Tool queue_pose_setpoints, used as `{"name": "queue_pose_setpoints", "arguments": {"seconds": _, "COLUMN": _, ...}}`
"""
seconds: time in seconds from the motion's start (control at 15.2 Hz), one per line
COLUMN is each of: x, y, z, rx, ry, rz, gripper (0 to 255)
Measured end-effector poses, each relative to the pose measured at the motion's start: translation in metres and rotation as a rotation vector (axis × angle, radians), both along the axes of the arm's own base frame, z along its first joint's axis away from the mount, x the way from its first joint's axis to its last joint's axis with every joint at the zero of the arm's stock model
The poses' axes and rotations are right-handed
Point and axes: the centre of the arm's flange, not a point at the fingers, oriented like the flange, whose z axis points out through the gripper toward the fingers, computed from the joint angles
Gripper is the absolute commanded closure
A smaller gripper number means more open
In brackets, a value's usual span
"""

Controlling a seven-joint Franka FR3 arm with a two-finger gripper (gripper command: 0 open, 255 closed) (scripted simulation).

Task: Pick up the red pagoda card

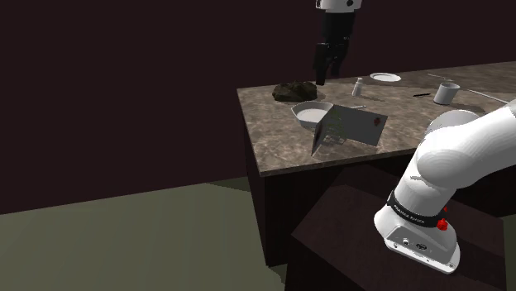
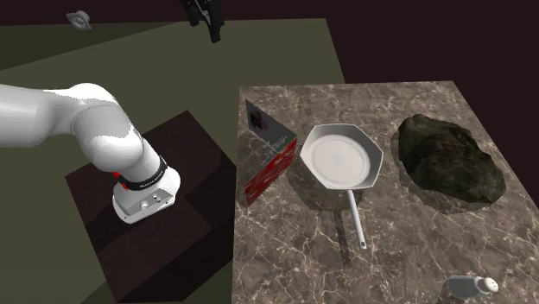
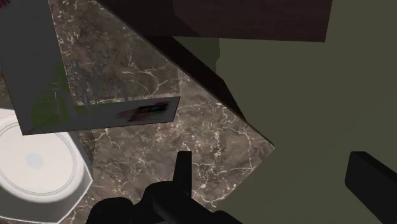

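Standing just beside white pan, folded card

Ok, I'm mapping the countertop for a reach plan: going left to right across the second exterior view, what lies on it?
First the red-faced folded card, then the white frying pan, then the dark rough lump.
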Motion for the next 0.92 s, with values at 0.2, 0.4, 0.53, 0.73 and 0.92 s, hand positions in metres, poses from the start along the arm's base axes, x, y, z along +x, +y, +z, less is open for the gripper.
{"name": "queue_pose_setpoints", "arguments": {"seconds": 0.2, "x": 0.000, "y": -0.015, "z": -0.008, "rx": 0.003, "ry": 0.000, "rz": 0.010, "gripper": 0}}
{"name": "queue_pose_setpoints", "arguments": {"seconds": 0.4, "x": -0.002, "y": -0.046, "z": -0.027, "rx": 0.010, "ry": 0.000, "rz": 0.036, "gripper": 0}}
{"name": "queue_pose_setpoints", "arguments": {"seconds": 0.53, "x": -0.008, "y": -0.069, "z": -0.042, "rx": 0.016, "ry": 0.000, "rz": 0.054, "gripper": 0}}
{"name": "queue_pose_setpoints", "arguments": {"seconds": 0.73, "x": -0.003, "y": -0.101, "z": -0.065, "rx": 0.024, "ry": 0.001, "rz": 0.084, "gripper": 0}}
{"name": "queue_pose_setpoints", "arguments": {"seconds": 0.92, "x": -0.003, "y": -0.136, "z": -0.085, "rx": 0.033, "ry": 0.002, "rz": 0.112, "gripper": 0}}
